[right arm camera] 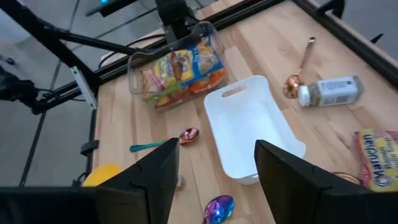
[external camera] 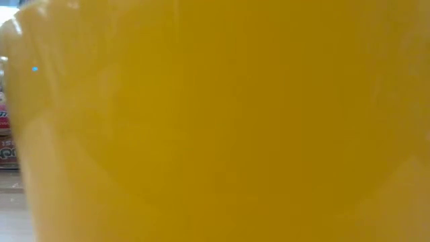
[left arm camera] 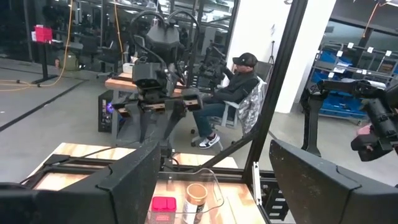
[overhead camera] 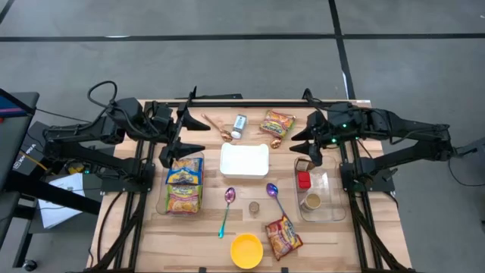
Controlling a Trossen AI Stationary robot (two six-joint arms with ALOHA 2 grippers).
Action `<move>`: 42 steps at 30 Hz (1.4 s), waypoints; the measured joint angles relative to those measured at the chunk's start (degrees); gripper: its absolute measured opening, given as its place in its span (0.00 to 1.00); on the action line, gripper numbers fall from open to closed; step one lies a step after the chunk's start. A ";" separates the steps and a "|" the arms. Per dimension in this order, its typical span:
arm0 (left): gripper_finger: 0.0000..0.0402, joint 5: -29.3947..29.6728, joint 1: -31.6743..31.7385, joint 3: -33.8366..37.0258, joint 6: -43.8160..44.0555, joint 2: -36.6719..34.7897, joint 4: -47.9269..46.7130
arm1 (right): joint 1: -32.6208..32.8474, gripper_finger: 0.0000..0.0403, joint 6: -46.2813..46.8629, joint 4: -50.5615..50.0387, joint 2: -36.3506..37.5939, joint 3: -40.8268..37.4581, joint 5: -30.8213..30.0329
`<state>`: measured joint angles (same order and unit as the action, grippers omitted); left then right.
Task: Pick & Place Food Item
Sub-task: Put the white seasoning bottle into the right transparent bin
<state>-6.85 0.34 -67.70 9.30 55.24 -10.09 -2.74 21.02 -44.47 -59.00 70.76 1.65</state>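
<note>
An orange noodle packet (overhead camera: 278, 123) lies flat on the table at the far right of centre, and it also shows in the right wrist view (right arm camera: 377, 155). A second packet (overhead camera: 283, 236) lies near the front edge. A white tray (overhead camera: 244, 159) stands at the table's middle. My left gripper (overhead camera: 198, 139) is open and empty, held above the table left of the tray. My right gripper (overhead camera: 297, 142) is open and empty, right of the tray, its fingers (right arm camera: 155, 180) pointing toward it.
A clear bin (overhead camera: 184, 186) with noodle packs stands at the left; a clear bin (overhead camera: 318, 193) with a red box and a jar stands at the right. A yellow bowl (overhead camera: 246, 250) fills the low view (external camera: 215, 121). Spoons (overhead camera: 227, 208), a spice bottle (overhead camera: 239, 125) and a copper scoop (overhead camera: 216, 125) lie about.
</note>
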 joint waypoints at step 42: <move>0.74 39.72 18.31 -7.36 4.18 36.64 24.95 | 0.00 0.50 2.61 5.51 0.96 0.00 1.14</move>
<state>32.87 18.65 -75.07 13.48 91.89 14.86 -2.74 23.63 -38.96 -58.04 70.76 2.79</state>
